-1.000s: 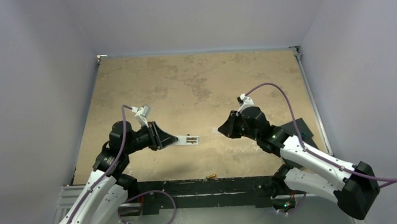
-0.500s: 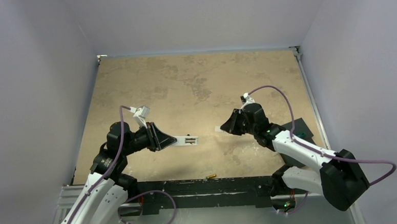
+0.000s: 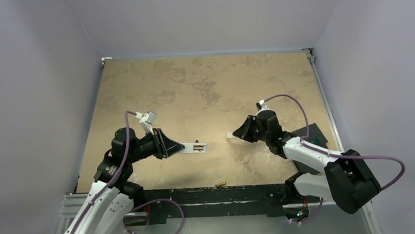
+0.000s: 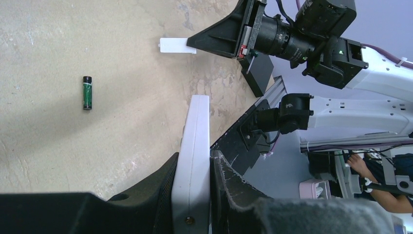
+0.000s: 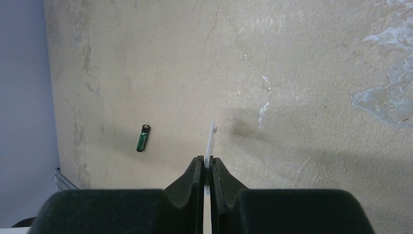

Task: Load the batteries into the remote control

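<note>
My left gripper is shut on the remote control, a slim white bar held level above the table. Its battery recess faces up in the top view. In the left wrist view the remote is seen edge-on, clamped between my left gripper's fingers. A dark green battery lies on the table by the remote's back long edge in the top view, also in the right wrist view. A gold battery lies near the front edge. My right gripper is shut on a thin white cover piece, held low over the table.
A black flat pad lies at the right, under the right arm. The black front rail runs along the near edge. Grey walls enclose the tan tabletop.
The right arm has folded lower and nearer the table, carrying the white cover a little to the right. The left arm and the remote have stayed still.
</note>
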